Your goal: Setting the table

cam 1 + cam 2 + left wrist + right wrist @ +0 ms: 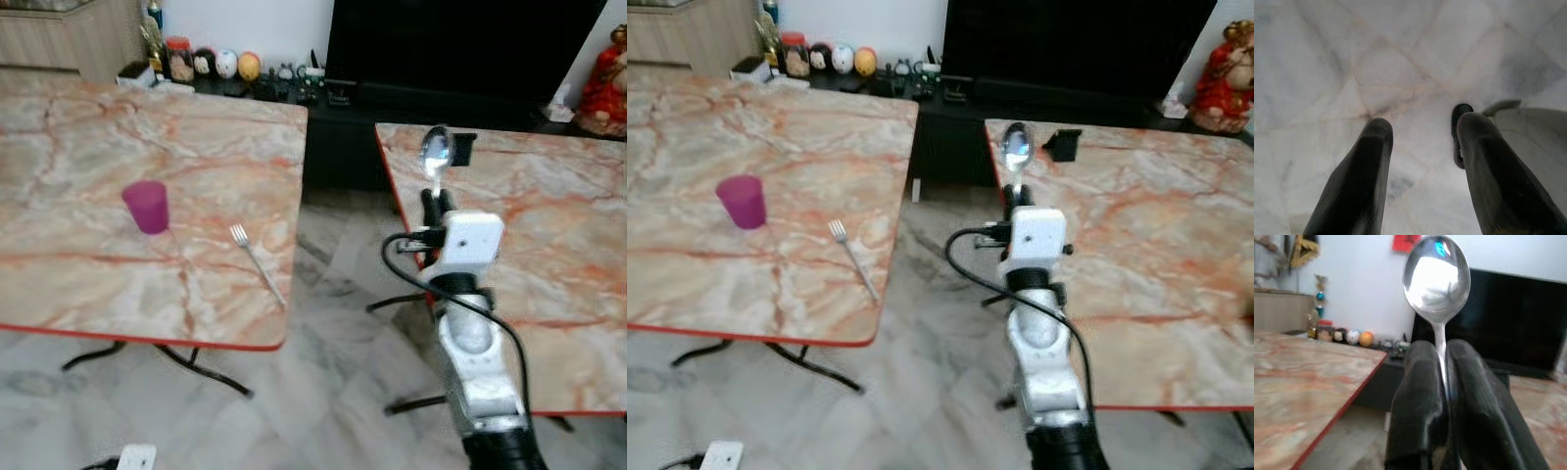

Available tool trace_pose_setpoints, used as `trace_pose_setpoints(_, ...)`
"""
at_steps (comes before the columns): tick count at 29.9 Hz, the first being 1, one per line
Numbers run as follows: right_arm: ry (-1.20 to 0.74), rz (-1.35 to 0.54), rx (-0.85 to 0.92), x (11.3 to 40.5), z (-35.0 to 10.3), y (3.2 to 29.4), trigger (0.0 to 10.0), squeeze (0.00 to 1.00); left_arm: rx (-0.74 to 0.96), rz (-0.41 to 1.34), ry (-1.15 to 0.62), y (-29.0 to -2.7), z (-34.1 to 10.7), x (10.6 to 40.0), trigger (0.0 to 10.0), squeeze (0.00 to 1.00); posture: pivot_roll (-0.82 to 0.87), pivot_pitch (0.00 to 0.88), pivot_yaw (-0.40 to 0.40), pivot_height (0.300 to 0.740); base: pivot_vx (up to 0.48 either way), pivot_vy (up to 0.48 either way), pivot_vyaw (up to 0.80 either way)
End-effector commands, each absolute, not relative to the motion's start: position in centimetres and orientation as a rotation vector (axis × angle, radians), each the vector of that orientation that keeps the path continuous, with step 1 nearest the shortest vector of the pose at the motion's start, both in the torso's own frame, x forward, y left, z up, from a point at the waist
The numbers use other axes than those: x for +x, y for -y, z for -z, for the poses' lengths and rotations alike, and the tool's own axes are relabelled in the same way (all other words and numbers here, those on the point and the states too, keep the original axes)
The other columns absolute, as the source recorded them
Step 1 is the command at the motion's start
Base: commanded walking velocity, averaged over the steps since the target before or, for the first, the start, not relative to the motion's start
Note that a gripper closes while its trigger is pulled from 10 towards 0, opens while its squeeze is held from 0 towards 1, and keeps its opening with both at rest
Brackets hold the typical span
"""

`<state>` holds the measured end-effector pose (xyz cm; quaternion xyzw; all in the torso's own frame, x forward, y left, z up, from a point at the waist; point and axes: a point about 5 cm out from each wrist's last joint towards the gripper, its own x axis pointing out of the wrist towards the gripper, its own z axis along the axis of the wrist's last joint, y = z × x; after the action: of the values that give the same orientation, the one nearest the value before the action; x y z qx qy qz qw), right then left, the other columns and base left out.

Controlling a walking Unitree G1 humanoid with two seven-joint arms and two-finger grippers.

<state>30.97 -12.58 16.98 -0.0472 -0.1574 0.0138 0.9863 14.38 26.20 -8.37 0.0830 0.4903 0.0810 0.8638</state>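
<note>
Black fingers of right gripper (pixel 1442 382) clamped on spoon (pixel 1437 279) handle, bowl upright; left gripper (pixel 1422 142) fingers apart

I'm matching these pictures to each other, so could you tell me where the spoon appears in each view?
Left eye view: spoon right of centre, upright in the right gripper, over the left edge of the right-hand table.
Right eye view: spoon near centre, bowl up.
Left wrist view: not in it.
Right wrist view: spoon upper centre, handle between the fingers.
Shared landmark: the black TV behind the spoon.
</note>
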Motion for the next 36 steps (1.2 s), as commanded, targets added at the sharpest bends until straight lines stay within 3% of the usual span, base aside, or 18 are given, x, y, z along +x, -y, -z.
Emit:
trace_pose_setpoints(1,0.332,0.006,-0.109,31.1,-17.5,13.7,10.0,0.0,0.172,-0.155,-1.029,-25.8,8.4,14.6,10.0,0.0,0.07,0.0,-0.069,0.728,0.0,-0.356,0.0)
trace_pose_setpoints(24,0.337,-0.02,-0.108,31.0,-17.4,13.4,10.0,0.0,0.176,-0.14,-1.014,-25.5,8.3,15.2,10.0,0.0,0.06,0.0,-0.06,0.728,0.0,-0.354,0.0)
trace_pose_setpoints(36,0.342,0.016,-0.122,31.3,-17.7,14.7,10.0,0.0,0.186,-0.12,-1.015,-25.3,8.3,15.2,10.0,0.0,0.06,0.0,-0.064,0.728,0.0,-0.338,0.0)
